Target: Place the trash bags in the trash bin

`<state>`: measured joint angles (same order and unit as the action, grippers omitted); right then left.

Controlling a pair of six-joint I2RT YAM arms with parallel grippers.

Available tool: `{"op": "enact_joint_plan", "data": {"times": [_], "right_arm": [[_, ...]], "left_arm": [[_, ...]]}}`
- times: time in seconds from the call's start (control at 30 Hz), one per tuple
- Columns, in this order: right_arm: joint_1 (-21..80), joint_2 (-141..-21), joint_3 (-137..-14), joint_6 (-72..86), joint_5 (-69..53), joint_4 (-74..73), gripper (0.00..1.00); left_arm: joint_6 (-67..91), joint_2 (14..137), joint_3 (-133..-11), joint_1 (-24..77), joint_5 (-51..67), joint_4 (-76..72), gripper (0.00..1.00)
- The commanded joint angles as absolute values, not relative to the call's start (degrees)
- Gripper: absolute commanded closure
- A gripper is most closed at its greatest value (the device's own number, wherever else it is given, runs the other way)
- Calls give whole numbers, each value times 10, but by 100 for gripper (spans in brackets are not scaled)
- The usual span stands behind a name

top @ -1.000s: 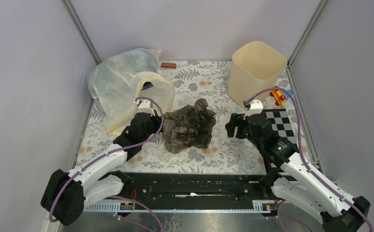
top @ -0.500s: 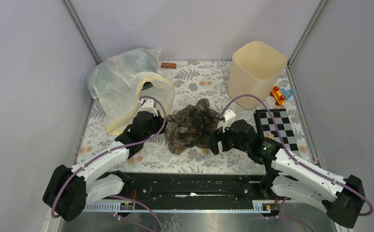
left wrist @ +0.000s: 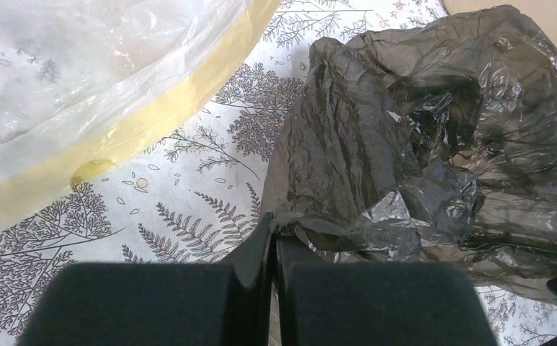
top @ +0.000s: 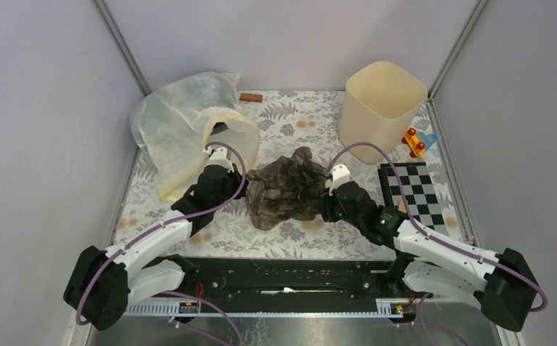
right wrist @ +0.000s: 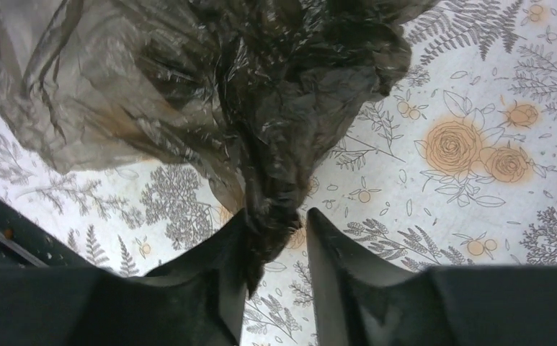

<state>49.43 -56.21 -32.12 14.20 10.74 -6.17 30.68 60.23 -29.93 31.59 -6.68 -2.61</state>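
Nearest me, the left gripper (left wrist: pixel 272 238) has its fingers pressed together. The near edge of the trash bag (top: pixel 284 189) runs right into the seam between them, so it looks pinched there, though only by a sliver of film. The right gripper (right wrist: pixel 275 231) has its fingers apart, straddling a twisted neck of the bag on its other side, and they have not closed on it.

The bag sits crumpled in the middle of the table (top: pixel 297 119), between the two grippers and well apart from the trash bin (top: pixel 380 108), which stands at the far right corner.

My worry is the hold. The plastic is thin and slippery, so if the right fingers close on only the outer folds of that neck, the film could slide out on the lift. The left pinch looks slight enough to tear or slip. If the two arms pull apart, the bag will stretch flat instead of bunching.

Beyond that lies the carry. A loose, billowing bag about as large as the bin's mouth could drape over the rim, or nudge the light bin against the toy (top: pixel 413 142) beside it. Trailing plastic might also drag across the checkerboard (top: pixel 412 191).

The whitish bag (top: pixel 181 126) at the far left lies just beside the left arm, and a wide swing could snag it.
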Motion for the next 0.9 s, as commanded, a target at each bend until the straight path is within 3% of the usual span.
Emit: {"op": "enact_joint_plan", "data": {"times": [0.0,0.1,0.23,0.37,0.47,0.73,0.8,0.87], "right_arm": [[498,-524,-303,168,197,-9,76],[498,-474,-285,182,238,-6,100],[497,-431,-295,204,293,-34,100],[497,-474,-387,187,239,-92,100],[497,-547,-521,179,169,-182,100],[497,-644,-1028,135,62,-326,100],[497,-644,-1102,132,40,-339,100],[497,-622,-1101,135,48,-338,100]], "left_arm": [[317,589,-312,312,-91,-40,100],[317,580,-307,304,-97,-35,100],[317,567,-315,294,-100,-17,100],[318,563,-377,294,-72,36,100],[329,581,-480,293,-80,106,100],[300,607,-922,292,-39,242,100],[300,570,-942,292,-18,203,100],[315,514,-886,292,-6,137,100]]}}
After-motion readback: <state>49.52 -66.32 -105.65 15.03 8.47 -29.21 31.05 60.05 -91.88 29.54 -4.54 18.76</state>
